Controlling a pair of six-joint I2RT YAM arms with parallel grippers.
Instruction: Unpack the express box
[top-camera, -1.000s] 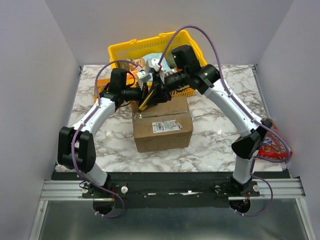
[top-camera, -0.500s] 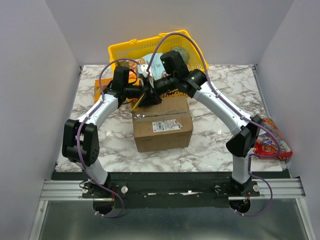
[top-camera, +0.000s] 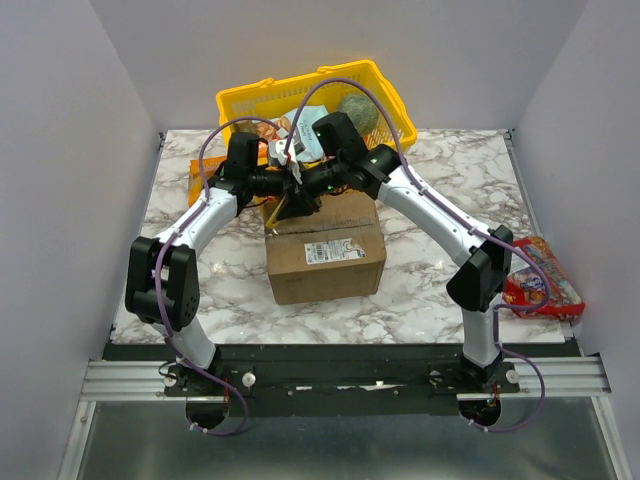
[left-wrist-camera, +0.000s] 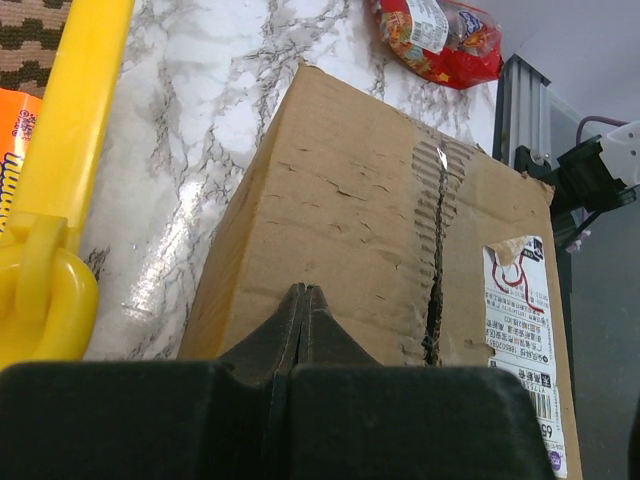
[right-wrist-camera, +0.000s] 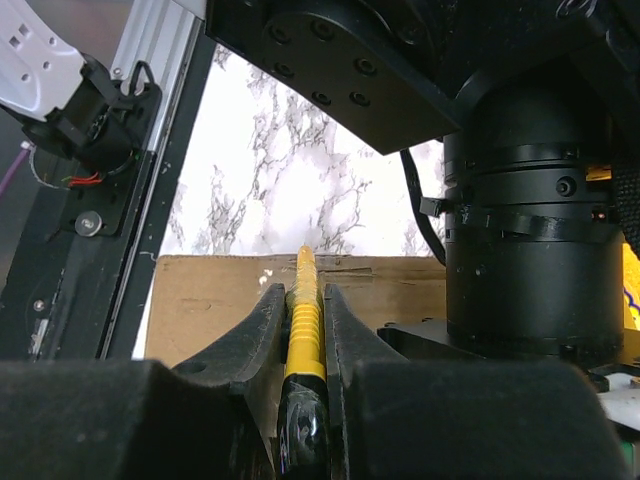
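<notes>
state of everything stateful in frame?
express box: closed, top flaps down, upright on the table
left gripper: shut, empty, above the box
right gripper: shut on the yellow-handled tool
yellow-handled tool: held, free end pointing at the box
yellow basket: upright behind the box, items inside
red snack bag: lying flat at the table's right edge

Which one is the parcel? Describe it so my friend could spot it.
On the marble table, look at the middle, just in front of the yellow basket. The brown cardboard box there is the parcel; unlike the basket and the red snack bag, it is plain, with a white printed label.
</notes>
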